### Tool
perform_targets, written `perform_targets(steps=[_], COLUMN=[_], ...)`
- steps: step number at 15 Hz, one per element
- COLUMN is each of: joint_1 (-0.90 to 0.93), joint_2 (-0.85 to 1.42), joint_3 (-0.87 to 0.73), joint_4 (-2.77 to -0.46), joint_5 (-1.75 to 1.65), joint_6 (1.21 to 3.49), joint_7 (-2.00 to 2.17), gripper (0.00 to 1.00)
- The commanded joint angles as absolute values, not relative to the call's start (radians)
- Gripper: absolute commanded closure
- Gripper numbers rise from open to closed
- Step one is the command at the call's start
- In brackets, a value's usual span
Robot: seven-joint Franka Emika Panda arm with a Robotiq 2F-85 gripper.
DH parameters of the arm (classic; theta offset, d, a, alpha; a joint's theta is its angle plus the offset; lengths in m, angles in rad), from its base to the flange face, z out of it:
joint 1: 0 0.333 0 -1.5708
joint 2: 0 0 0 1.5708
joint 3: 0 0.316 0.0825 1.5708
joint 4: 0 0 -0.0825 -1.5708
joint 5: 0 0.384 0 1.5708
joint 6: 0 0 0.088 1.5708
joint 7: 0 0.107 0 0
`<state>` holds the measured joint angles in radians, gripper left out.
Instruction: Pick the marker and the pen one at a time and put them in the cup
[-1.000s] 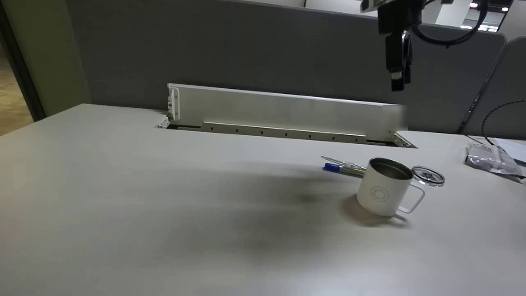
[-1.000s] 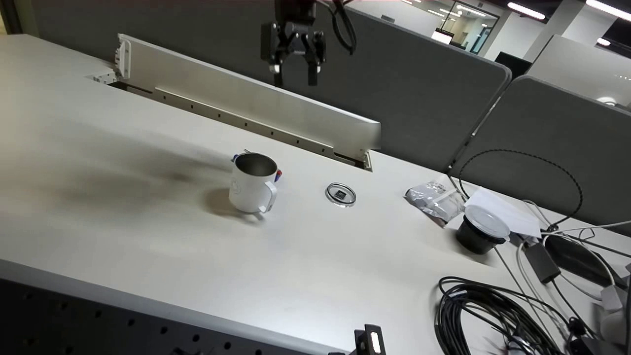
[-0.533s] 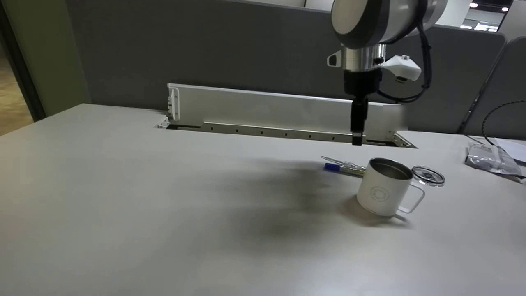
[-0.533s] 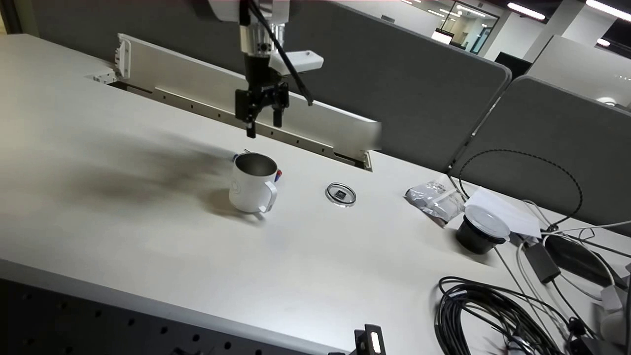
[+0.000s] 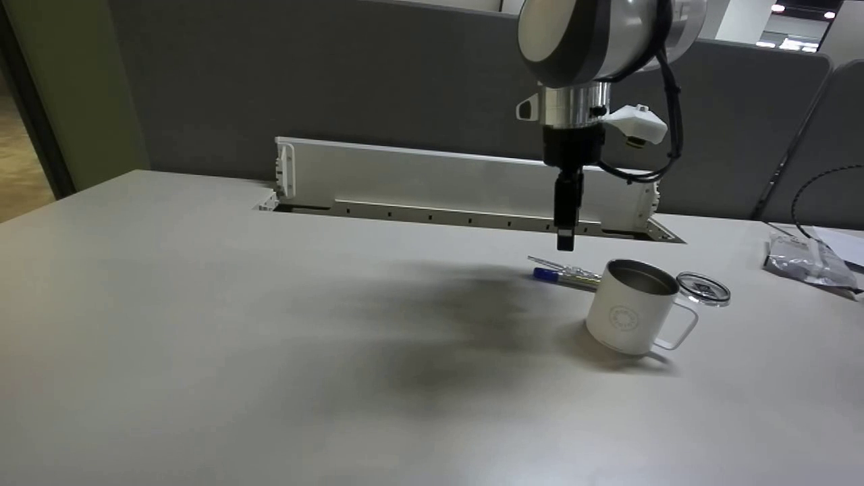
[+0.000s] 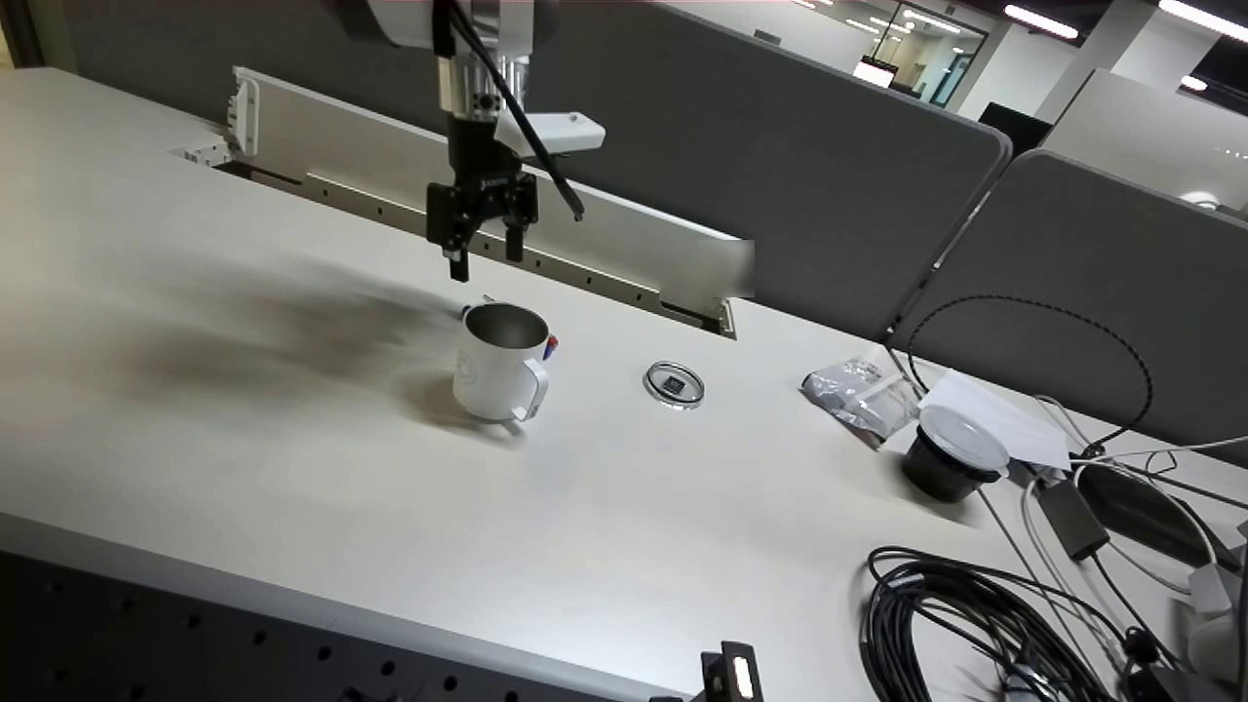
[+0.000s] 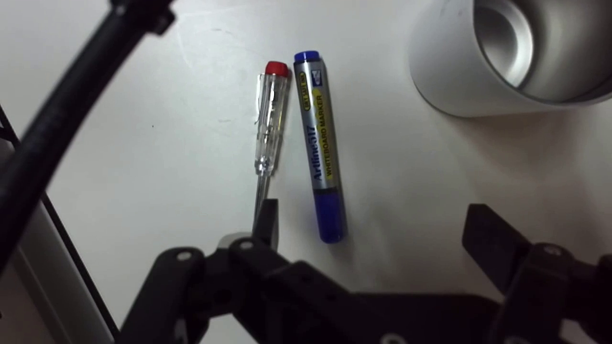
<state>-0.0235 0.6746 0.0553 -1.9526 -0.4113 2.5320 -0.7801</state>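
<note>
While the hand hangs above the worktop, fingers spread wide and holding nothing, the step looks like reaching for the silver, blue-capped marker, which lies below it. One finger should drop into the narrow gap between marker and slim, clear-handled, red-ended pen, disturbing neither, before pinching the barrel squarely, clear of the white metal cup below and to one side. The marker reads "Artline 517", "WHITEBOARD MARKER", "DRY SAFE INK"; the cup's round emblem is illegible.
</note>
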Motion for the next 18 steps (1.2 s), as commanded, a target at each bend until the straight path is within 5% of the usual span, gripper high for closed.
perform_targets(steps=[1,8,9,18], joint_1=[-0.054,-0.162,-0.166,-0.092], joint_2=[0.719,0.818,0.819,0.816], joint_3=[0.062,0.138,0.144,0.029], joint_4=[-1.949,-1.936,-1.942,-1.989], joint_5=[-0.404,-0.306,-0.294,-0.406], joint_6=[2.64,2.689,2.704,2.954], joint_7=[-0.809,-0.912,-0.92,-0.906], gripper=[0.0,0.0,0.25,0.74])
